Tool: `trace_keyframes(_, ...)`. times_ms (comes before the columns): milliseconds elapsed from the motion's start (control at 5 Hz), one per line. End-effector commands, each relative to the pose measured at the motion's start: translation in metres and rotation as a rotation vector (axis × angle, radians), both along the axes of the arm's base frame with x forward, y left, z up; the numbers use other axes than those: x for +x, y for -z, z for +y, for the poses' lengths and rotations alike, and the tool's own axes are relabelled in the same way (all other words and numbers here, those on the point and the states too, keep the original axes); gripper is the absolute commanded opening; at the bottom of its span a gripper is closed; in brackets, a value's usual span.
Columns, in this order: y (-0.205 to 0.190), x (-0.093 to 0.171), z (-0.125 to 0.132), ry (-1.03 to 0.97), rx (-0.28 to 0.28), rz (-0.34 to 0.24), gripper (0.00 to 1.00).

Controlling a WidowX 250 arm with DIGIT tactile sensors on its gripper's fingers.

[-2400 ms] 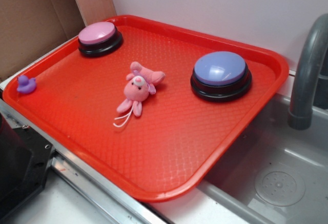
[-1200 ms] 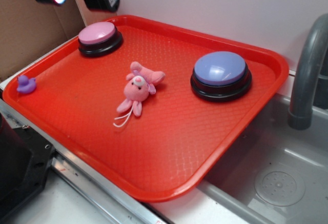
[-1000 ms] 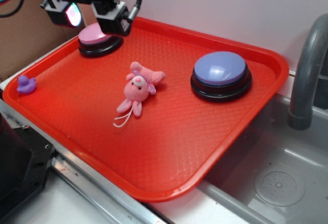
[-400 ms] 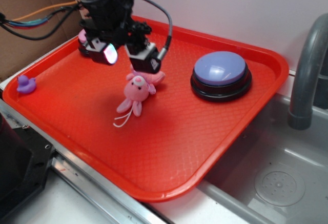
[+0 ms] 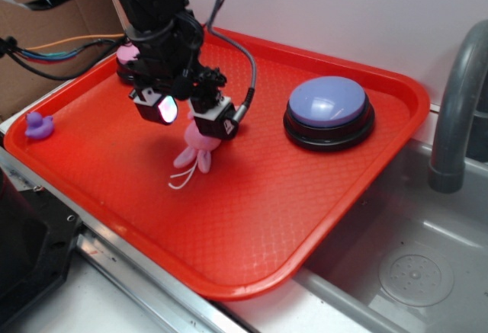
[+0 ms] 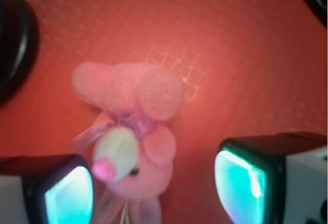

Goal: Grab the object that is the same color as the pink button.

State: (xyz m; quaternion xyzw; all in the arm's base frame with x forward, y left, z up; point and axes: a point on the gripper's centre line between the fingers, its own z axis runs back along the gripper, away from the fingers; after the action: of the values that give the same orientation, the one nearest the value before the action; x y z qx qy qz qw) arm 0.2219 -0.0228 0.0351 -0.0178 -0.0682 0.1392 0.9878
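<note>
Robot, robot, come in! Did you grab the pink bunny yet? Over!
Gripper open, jaws either side of the bunny, not closed on it. Bunny lying on the red tray. Nothing in the way.

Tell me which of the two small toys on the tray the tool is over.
The pink plush bunny at mid-tray: the open tool straddles it. The purple duck sits apart at the tray's left edge.

Pink plush bunny [image 6: 132,147] lies flat near half-hidden pink button [image 5: 126,53].
</note>
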Motion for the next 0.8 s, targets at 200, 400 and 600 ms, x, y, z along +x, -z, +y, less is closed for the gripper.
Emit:
trace_keyframes(200,0.015,0.021,-0.001,-0.006,-0.063,-0.051,0.00)
trace_keyframes(400,-0.018,0.017,0.004,-0.010,-0.029,-0.090,0.00)
trace_keyframes(600,-0.068,0.004,0.015,0.020,0.008,-0.103,0.00)
